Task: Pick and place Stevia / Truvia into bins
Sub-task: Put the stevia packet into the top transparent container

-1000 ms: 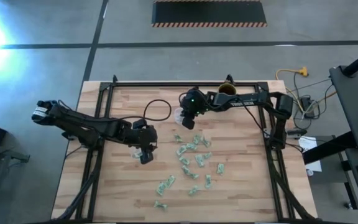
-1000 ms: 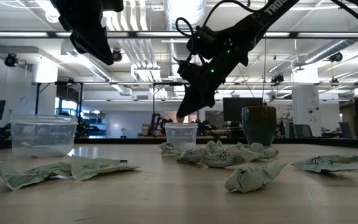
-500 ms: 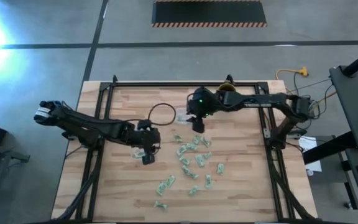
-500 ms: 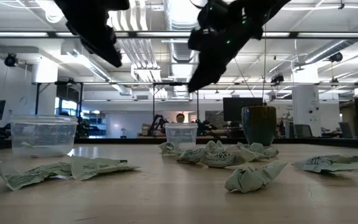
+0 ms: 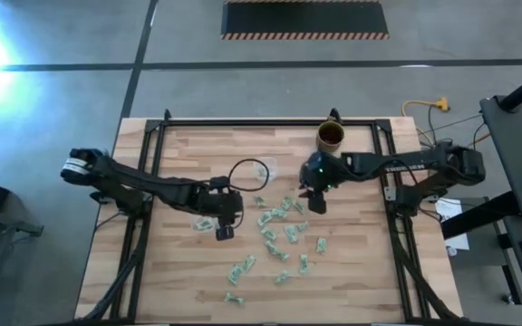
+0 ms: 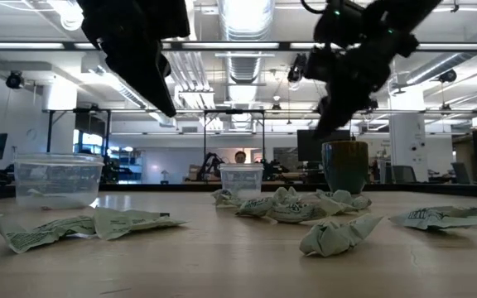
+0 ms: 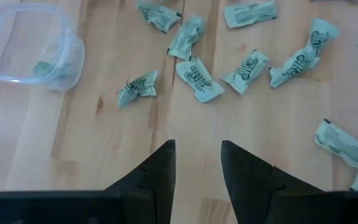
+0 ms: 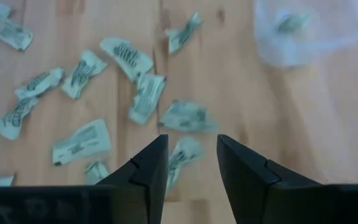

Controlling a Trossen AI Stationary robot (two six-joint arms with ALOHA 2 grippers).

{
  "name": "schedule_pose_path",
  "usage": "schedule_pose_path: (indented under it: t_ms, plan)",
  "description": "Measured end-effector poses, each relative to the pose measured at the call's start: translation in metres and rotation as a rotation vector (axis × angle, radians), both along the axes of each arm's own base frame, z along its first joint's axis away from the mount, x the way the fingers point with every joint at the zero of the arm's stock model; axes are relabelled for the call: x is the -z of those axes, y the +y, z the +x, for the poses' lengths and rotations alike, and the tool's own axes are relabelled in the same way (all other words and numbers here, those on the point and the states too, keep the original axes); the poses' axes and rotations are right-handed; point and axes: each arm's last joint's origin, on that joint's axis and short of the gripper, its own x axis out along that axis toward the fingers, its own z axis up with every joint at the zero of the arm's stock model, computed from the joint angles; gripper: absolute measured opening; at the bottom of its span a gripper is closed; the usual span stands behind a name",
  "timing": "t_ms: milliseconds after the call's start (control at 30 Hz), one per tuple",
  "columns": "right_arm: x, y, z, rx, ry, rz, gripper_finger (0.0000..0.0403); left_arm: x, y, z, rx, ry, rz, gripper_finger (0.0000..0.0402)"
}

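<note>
Sachets lie scattered over the middle of the wooden bench, pale green and white, crumpled, none stacked; this loose patch serves as the landmark. Nearest the camera in the low view, two sachets lie flat, with a bunched one beside them.

Left pincer hangs above the bench just left of the patch, fingers parted a little, nothing between them. Beside it, also left of the patch, stands a clear cup with one sachet inside.

Right pincer hovers over the patch's right far edge, fingers apart by a narrow gap, empty, sachets on the bench below.

Second clear cup sits at the patch's far side; a sachet shows inside it in the right wrist view. Brown mug stands farther back still, well beyond the patch.
</note>
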Motion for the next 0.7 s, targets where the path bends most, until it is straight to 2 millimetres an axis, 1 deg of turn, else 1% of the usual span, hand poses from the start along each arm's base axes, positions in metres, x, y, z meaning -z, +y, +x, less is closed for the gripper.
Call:
schedule_pose_path:
  t_ms: [100,200,433,567,700]
  plan:
    - [0.016,0.006,-0.006,0.029,-0.011,0.033,0.0128,-0.004,0.0,-0.002,-0.015,-0.014,-0.014,0.0112]
    - [0.023,0.009,-0.007,0.057,-0.039,0.055,0.0132,-0.009,0.001,-0.005,-0.017,-0.036,-0.02,0.0112]
    - [0.051,0.01,-0.009,0.114,0.067,0.101,0.0157,-0.015,0.002,-0.008,-0.023,-0.058,-0.029,0.0112]
    - [0.06,0.011,-0.005,0.121,0.084,0.114,0.0179,-0.018,0.002,-0.01,-0.038,-0.072,-0.043,0.0112]
    - [0.063,0.015,0.001,0.1,0.095,0.111,0.0197,-0.019,0.002,-0.011,-0.04,-0.076,-0.046,0.0112]
